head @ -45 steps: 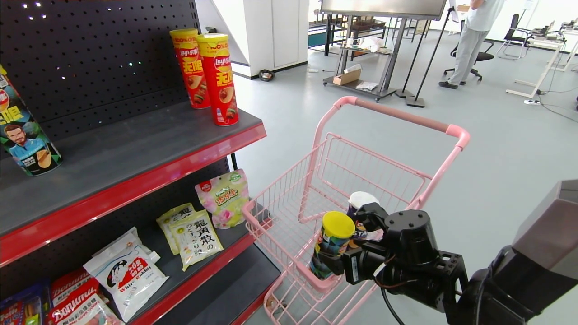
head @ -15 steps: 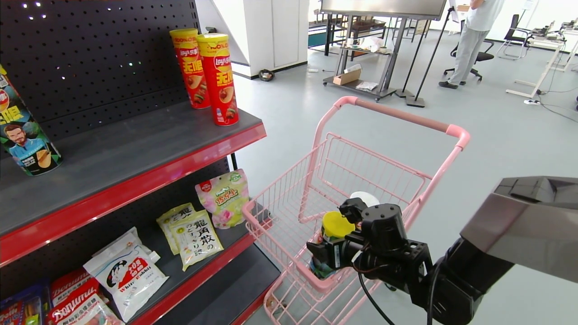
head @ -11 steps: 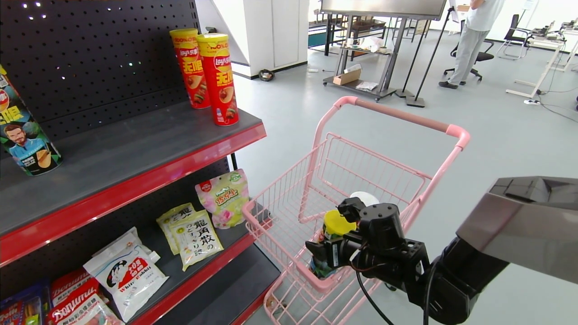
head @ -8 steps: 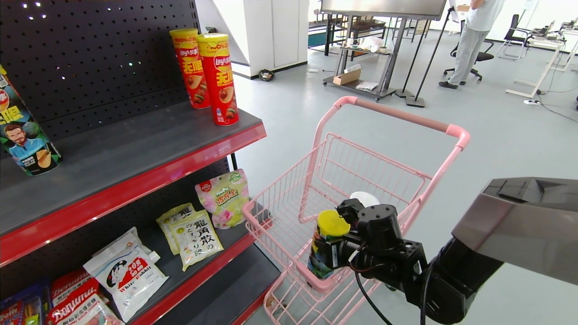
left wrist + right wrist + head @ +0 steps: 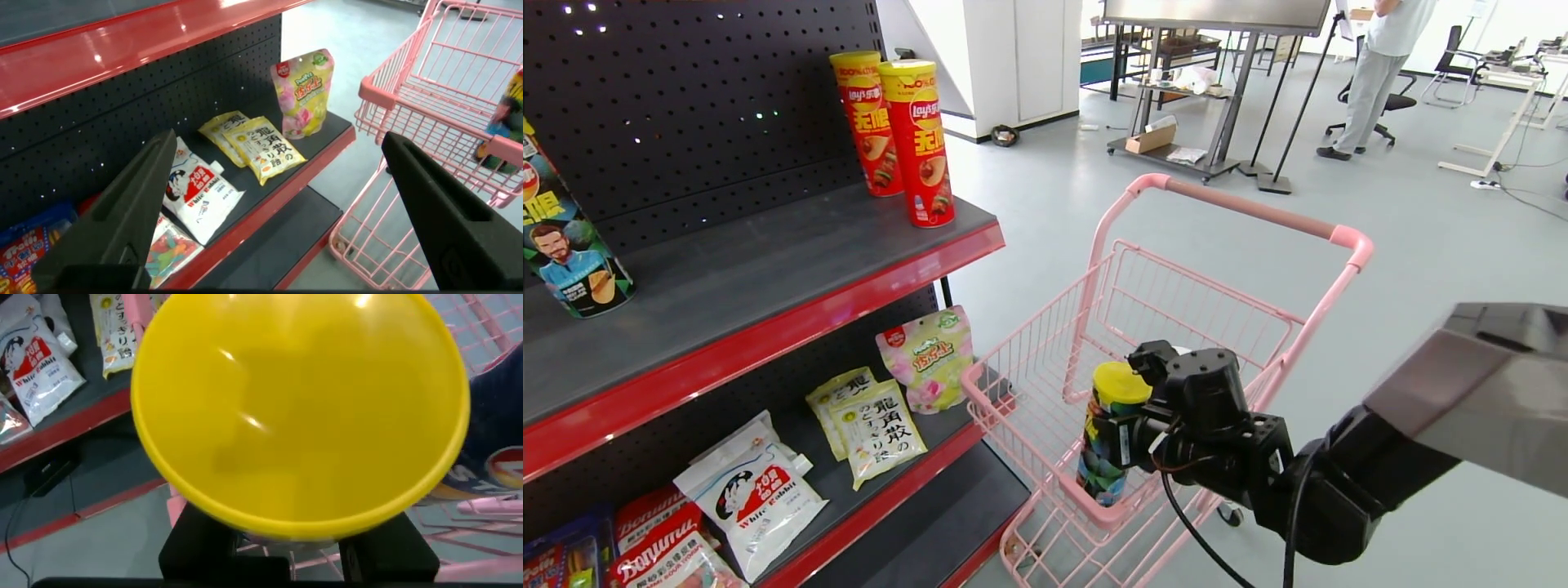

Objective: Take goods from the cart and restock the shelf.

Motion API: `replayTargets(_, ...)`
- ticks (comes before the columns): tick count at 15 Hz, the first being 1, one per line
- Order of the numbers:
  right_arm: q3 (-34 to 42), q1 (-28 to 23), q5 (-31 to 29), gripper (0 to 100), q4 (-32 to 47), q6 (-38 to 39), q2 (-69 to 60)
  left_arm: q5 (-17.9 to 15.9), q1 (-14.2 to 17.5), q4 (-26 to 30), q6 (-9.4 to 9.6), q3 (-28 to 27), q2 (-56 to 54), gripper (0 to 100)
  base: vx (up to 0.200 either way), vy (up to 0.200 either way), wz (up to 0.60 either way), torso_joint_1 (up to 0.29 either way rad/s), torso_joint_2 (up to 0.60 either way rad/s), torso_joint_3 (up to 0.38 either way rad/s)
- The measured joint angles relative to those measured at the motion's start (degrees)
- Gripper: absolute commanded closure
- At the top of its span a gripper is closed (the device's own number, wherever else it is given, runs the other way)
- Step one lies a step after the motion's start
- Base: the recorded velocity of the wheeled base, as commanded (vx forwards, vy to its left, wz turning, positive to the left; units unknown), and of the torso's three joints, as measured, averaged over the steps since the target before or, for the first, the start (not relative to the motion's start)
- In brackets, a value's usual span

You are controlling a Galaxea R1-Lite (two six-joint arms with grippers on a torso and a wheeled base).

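Right arm has a can in the cart; left hangs by the shelf.
Head: right gripper (image 5: pixel 1125 445) jaws clamped on the yellow-lidded can (image 5: pixel 1101 465), which is upright in the near left corner of the pink cart (image 5: pixel 1241 208), lid above the rim. Shelf (image 5: pixel 768 269) is left of the cart, two red cans (image 5: pixel 915 139) at the top tier's far right end. Left wrist: left gripper (image 5: pixel 279 143) jaws wide apart, near the lower tier's snack bags (image 5: pixel 261 151), cart (image 5: pixel 425 98) just beside the shelf end. Right wrist: can's lid (image 5: pixel 298 408) up close, snack bags (image 5: pixel 41 359) beyond.
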Motion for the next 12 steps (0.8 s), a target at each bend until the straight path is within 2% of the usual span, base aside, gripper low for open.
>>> replayTargets(4,-12.86,-0.79,-0.88,100,28.29,-2.11,-14.01,-0.10,-0.02,0.00,0.09,0.00,0.00,0,0.000,0.000,0.00,0.000,0.00,0.000)
replayTargets(6,-19.57,-1.27,-1.15,100,38.95,-4.24,-20.39,-0.13,0.00,0.00,0.02,0.00,0.00,0,0.000,0.000,0.00,0.000,0.00,0.000)
replayTargets(9,-24.31,-1.18,-3.36,100,48.36,-6.00,-29.27,-0.21,-0.02,0.00,0.02,0.00,0.00,0,0.000,0.000,0.00,0.000,0.00,0.000)
replayTargets(12,-21.71,-1.62,-8.44,100,52.76,-7.52,-38.47,-0.18,-0.02,0.00,0.02,0.00,0.00,0,0.000,0.000,0.00,0.000,0.00,0.000)
